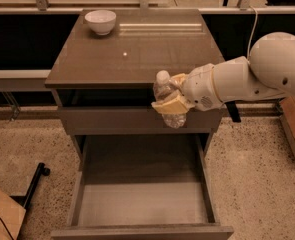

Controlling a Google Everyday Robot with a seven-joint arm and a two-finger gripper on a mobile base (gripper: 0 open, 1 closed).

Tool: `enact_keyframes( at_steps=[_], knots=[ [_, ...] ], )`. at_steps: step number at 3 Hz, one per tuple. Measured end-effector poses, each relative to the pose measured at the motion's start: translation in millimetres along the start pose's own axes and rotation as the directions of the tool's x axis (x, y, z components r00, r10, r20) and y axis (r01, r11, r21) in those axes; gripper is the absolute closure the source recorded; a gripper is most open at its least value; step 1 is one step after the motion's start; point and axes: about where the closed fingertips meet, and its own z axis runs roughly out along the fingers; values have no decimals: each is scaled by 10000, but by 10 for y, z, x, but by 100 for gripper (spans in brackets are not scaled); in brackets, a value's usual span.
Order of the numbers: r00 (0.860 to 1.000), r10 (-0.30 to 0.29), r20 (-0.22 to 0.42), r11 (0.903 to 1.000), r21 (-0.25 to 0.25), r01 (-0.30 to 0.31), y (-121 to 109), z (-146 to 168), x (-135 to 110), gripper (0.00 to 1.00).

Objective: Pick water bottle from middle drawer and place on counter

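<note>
My gripper is shut on the water bottle, a small clear ribbed bottle with a white cap. It holds the bottle upright in the air at the counter's front edge, right of centre, cap just above the counter top. The counter is a glossy grey-brown slab. The middle drawer is pulled wide open below, its pale grey floor bare. My white arm reaches in from the right.
A white bowl stands at the counter's back left. A shallower closed drawer front sits just under the counter. A cardboard box is at the lower left, a black caster leg beside it. Another box stands at the right edge.
</note>
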Motion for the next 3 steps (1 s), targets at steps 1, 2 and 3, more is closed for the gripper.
enact_keyframes(
  at_steps=[1, 2, 3],
  knots=[
    [9987, -494, -78, 9981, 357, 496, -137, -79, -150, 100],
    [9943, -893, 581, 9935, 757, 848, -327, -184, -368, 100],
    [9839, -1016, 1473, 9894, 1179, 845, -609, -300, -534, 100]
  ],
)
